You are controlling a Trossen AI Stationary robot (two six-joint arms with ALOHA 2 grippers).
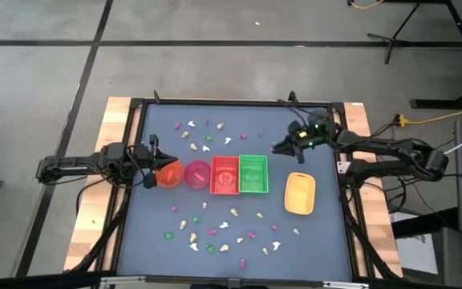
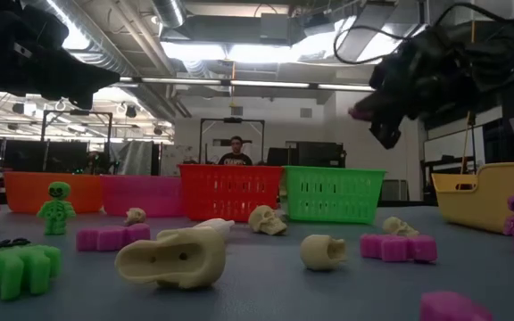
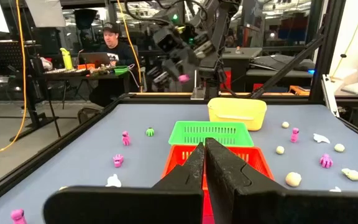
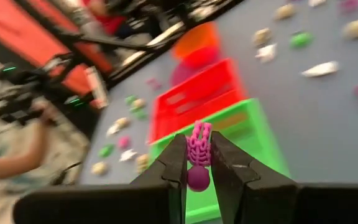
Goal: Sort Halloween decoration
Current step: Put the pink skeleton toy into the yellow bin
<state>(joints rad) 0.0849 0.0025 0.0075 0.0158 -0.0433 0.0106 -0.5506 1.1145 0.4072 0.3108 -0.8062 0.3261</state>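
while clamped narrowly on a magenta skeleton trinket [image 4: 198, 155], with the little figure pinched between both fingertips, right gripper [image 1: 277, 148] hangs in the air off the table, at about one o'clock from the green basket [image 1: 253, 174] in the high view. carried high, most likely to clear the basket walls on the way to a drop, probably the pink bowl [image 1: 196, 174] by colour, though that is a guess. at three o'clock from the green basket, well apart from the row, yellow tray [image 1: 299, 193]. going toward nine o'clock from green: red basket [image 1: 224, 176], then pink bowl, then orange bowl [image 1: 168, 174], all touching or nearly so in one line across the middle. contents of each cannot be told from here. at nine o'clock of that line, left gripper [image 1: 151, 163], fully shut on nothing, parked by the orange bowl, seemingly waiting. remaining halloween decoration [image 1: 215, 237] scattered in two loose bands, one at twelve o'clock of the row and one at six o'clock: pink, green, white and cream pieces, unsorted. beyond the table, a seated person [image 3: 112, 40] at a desk.
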